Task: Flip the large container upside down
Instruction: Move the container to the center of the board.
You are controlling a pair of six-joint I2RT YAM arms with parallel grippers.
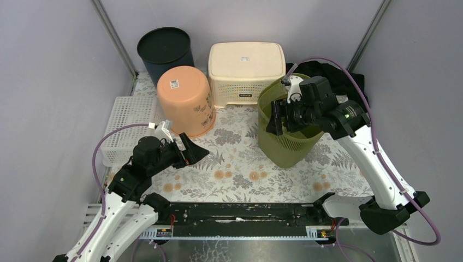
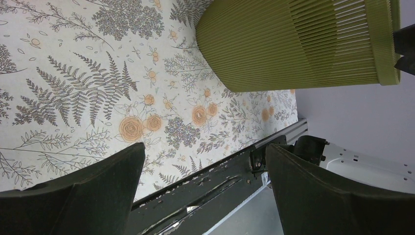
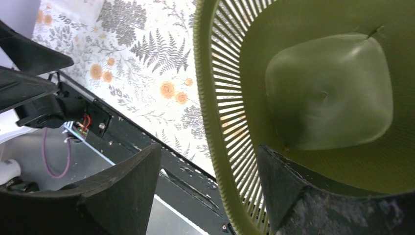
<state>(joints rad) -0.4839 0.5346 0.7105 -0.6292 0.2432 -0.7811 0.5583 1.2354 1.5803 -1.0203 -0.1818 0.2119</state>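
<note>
While top cam is looking down, the green basket (image 1: 289, 144) is standing mouth-up on the floral cloth (image 1: 240, 169), right of centre, just in front of the cream bin (image 1: 247, 71). R claw (image 1: 277, 121) is reaching over its left rim. L claw (image 1: 188, 150) is hovering by the orange bucket (image 1: 185, 101), jaws wide apart, holding nothing.

L wrist cam: L claw (image 2: 205, 152) is pointing toward the basket's ribbed wall (image 2: 293, 44), well apart from it.

R wrist cam: R claw (image 3: 209, 149) is straddling the rim, jaws apart, one finger inside the basket (image 3: 328, 93), one outside w/ a gap.
</note>
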